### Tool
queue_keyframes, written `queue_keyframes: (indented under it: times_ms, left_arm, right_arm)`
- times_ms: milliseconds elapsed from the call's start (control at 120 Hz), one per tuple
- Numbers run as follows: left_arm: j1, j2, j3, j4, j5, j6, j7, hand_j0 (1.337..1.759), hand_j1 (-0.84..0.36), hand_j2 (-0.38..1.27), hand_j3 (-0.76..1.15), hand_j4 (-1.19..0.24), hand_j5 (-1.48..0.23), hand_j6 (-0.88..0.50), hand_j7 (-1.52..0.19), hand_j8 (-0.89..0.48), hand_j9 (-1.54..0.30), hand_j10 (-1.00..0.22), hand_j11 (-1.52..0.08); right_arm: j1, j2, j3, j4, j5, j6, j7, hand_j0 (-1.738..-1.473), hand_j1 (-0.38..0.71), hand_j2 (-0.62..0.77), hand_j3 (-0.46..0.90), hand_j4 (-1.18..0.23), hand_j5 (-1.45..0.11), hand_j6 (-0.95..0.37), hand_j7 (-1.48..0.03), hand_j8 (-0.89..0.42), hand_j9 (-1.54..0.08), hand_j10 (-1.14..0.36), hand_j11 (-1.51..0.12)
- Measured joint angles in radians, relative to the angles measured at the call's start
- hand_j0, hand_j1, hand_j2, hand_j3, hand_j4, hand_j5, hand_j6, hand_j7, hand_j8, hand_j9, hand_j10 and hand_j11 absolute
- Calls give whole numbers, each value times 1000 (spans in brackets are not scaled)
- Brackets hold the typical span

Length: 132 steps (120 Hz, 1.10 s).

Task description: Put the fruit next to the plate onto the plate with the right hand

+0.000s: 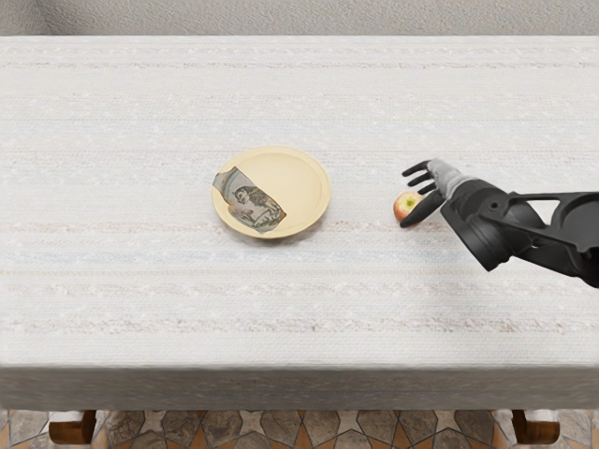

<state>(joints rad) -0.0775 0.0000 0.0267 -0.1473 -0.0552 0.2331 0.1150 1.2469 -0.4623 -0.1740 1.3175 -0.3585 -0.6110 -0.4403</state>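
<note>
A small red and yellow apple (406, 206) lies on the table to the right of a round yellow plate (301, 183) that has a picture on its left part. My right hand (424, 193) comes in from the right edge and sits right beside the apple, on its right side. The fingers (418, 171) are spread above and behind the fruit and the thumb reaches under its near side. The hand is open and not closed around the apple. My left arm does not show.
A white cloth covers the long table (140, 281). Its front edge runs across the lower part of the picture, and wooden legs show below it.
</note>
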Motion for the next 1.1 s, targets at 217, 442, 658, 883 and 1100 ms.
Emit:
queue_keyframes:
  times_ms: [217, 442, 658, 883, 1100]
  left_arm:
    - [1, 0, 0, 0, 0, 0, 0, 1658, 341, 2, 0, -7, -9, -8, -9, -8, -9, -7, -9]
    - [1, 0, 0, 0, 0, 0, 0, 1658, 341, 2, 0, -7, -9, -8, -9, -8, -9, -7, -9]
    - [1, 0, 0, 0, 0, 0, 0, 1658, 341, 2, 0, -7, -9, -8, -9, -8, -9, -7, -9]
    - [1, 0, 0, 0, 0, 0, 0, 1658, 341, 2, 0, -7, -9, -8, -9, -8, -9, -7, -9]
    - [1, 0, 0, 0, 0, 0, 0, 1658, 341, 2, 0, -7, -9, -8, -9, -8, -9, -7, -9]
  right_arm:
    - [1, 3, 0, 1, 0, 0, 0, -1658, 131, -79, 0, -401, -521, -401, -521, -401, -521, -401, -521]
    - [1, 8, -3, 2, -1, 0, 0, -1658, 188, -35, 0, -458, -592, -458, -594, -399, -598, -455, -597]
    - [2, 14, -5, 2, -2, 0, 0, -1658, 223, 31, 0, -495, -626, -491, -634, -381, -632, -471, -638]
    - [11, 14, -6, 5, 0, 0, 0, -1658, 214, 58, 0, -505, -657, -506, -657, -393, -655, -478, -658]
    - [17, 6, -3, 9, 0, 0, -1, -1658, 209, 54, 0, -504, -663, -506, -659, -396, -657, -481, -659]
